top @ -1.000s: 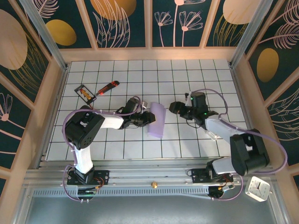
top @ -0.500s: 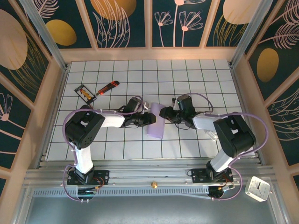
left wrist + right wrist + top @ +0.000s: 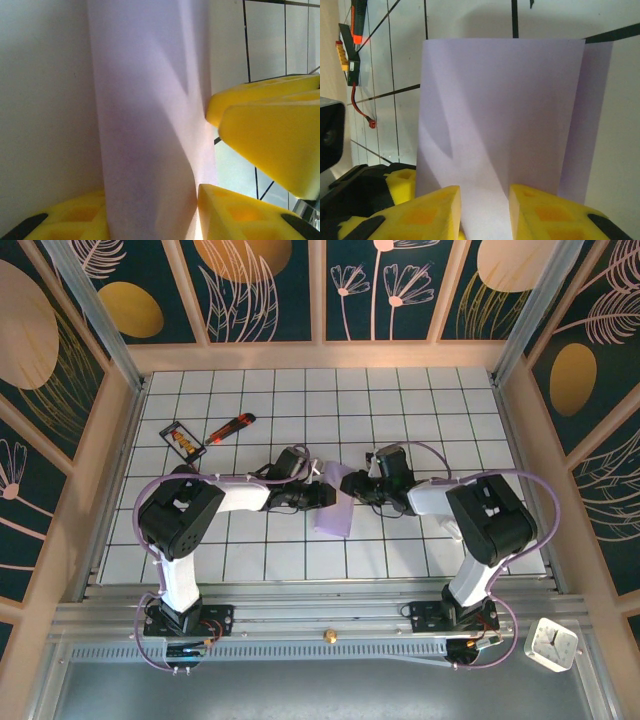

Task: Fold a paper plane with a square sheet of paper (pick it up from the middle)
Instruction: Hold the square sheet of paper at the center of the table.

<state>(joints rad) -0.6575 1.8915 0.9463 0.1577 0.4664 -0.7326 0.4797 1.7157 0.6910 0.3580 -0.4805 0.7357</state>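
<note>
White gridded worktop [image 3: 400, 400] inside a leafy-print booth, with both arms reaching into the middle. The left claw [image 3: 324, 497] and right claw [image 3: 352, 483] sit nose to nose. The square sheet of paper [image 3: 334, 512] is humped up between them, its free end lying on the tiles just nearside of both claws. From the wrist cams, the left claw's jaws are parted with the lavender sheet running through the gap. The right claw's are apart too, the sheet's edge between them, not pinched. A red-orange knife [image 3: 231, 427] and a black-framed card [image 3: 183, 440] lie well off from the left claw.
</note>
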